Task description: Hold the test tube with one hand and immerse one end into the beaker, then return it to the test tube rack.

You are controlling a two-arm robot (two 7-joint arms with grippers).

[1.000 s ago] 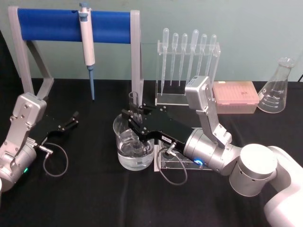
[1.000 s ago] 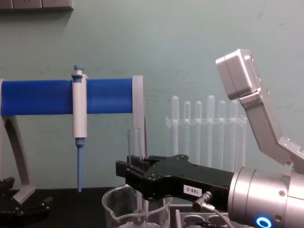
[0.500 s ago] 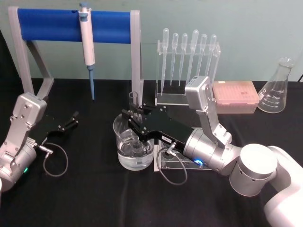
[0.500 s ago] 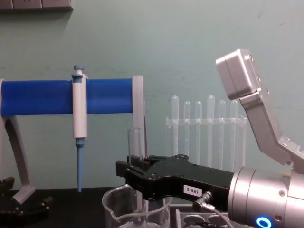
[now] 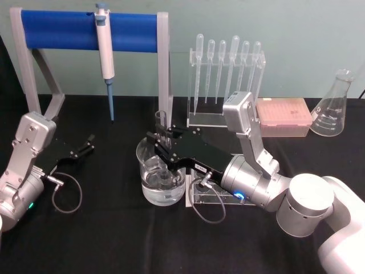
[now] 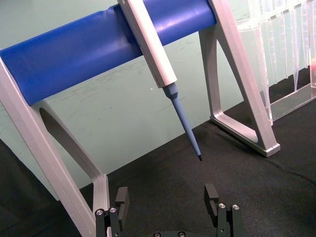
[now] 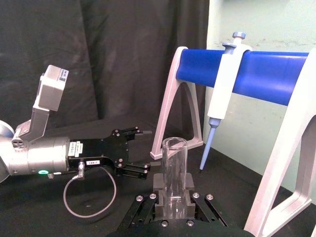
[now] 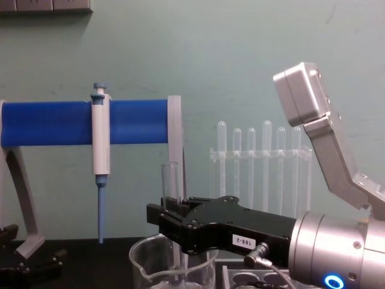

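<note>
The tube (image 7: 174, 168) and beaker (image 5: 149, 188) are clear glossy glass, like the flask (image 5: 333, 111) far right. The right tool (image 5: 161, 141) and left tool (image 5: 90, 143) are matt black with small shiny screws (image 7: 139, 197); the right wrist (image 5: 251, 184) is satin silver metal. Matt black cloth covers the counter (image 5: 114, 240). The stand's bar (image 5: 57, 29) is smooth blue with a soft sheen, its legs (image 5: 165, 74) matt grey. The pipettor (image 5: 105, 54) is smooth white plastic, the pipettes (image 5: 222, 63) cloudy plastic in a clear glossy rack (image 5: 206, 120). The tip box (image 5: 283, 114) is pink translucent plastic.
</note>
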